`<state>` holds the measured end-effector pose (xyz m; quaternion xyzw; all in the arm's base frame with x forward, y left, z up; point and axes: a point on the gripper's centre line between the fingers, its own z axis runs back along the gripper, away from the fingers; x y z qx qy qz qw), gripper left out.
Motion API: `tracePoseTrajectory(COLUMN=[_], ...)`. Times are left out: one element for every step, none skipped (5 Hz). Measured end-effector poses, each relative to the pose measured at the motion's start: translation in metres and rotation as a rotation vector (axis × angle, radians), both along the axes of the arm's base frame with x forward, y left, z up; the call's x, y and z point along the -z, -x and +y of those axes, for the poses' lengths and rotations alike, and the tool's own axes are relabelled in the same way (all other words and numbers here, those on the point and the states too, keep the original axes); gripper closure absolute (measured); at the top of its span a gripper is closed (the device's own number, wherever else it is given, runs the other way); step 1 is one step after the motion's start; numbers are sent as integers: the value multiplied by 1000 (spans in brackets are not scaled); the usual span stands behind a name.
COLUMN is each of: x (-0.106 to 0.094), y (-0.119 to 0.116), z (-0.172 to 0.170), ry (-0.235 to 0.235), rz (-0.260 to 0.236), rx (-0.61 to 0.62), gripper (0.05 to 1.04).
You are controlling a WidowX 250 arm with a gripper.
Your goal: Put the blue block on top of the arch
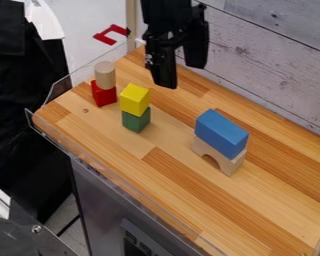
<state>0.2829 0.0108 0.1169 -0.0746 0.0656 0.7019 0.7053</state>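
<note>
claw (181, 75) up high, near the top of the view, at the low end of the black arm (168, 12). both fingers pointing down and spread wide, with a gap in between. well apart from the blue block (221, 133), and farther up in the view.

blue block sitting right on top of the little arch (217, 157), touching it, long and flat on its side, going the same way as the arch. arch made of pale wood, standing on the wooden table (269, 215), with its round hole facing the low left of the view. both on the right side of the other blocks in the view.

yellow block (134, 100) stacked on a green block (136, 120), over on the left part of the table. close by, farther up and left, a pale round block (104, 75) standing tall on a red block (104, 94).

see-through plastic edge (62, 86) along the table's left side. behind the table, a wall (276, 45) of gray boards. past the see-through edge, a small bent red thing (111, 35). on the far left of the view, black cloth (22, 125). under the table, a gray box (106, 200)
</note>
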Motion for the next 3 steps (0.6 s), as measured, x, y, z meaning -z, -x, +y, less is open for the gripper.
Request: tracePoseTrajectory(x=[-1, -4, -3], y=[5, 5, 4], z=[7, 17, 22], ry=[-73, -136, -165], rz=[30, 34, 40], rx=[20, 26, 32], gripper=[83, 84, 84])
